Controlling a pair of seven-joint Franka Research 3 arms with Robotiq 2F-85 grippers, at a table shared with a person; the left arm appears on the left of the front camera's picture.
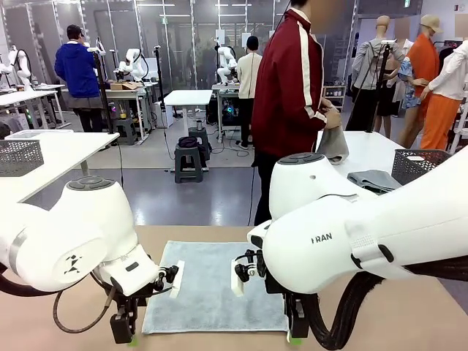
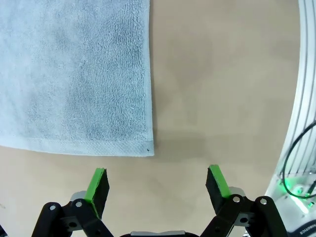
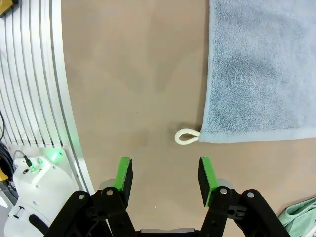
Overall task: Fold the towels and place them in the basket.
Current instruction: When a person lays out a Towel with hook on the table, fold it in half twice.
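Bright even light, soft shadows, sharp focus

Left arm (image 1: 73,241), right arm (image 1: 380,227): glossy white, rounded housings, grey disc caps. Black lettering on right arm, thick black cable (image 1: 349,311) beneath. Left hand (image 2: 158,175), right hand (image 3: 165,170): black linkages, silver screws, green pads (image 2: 97,185).
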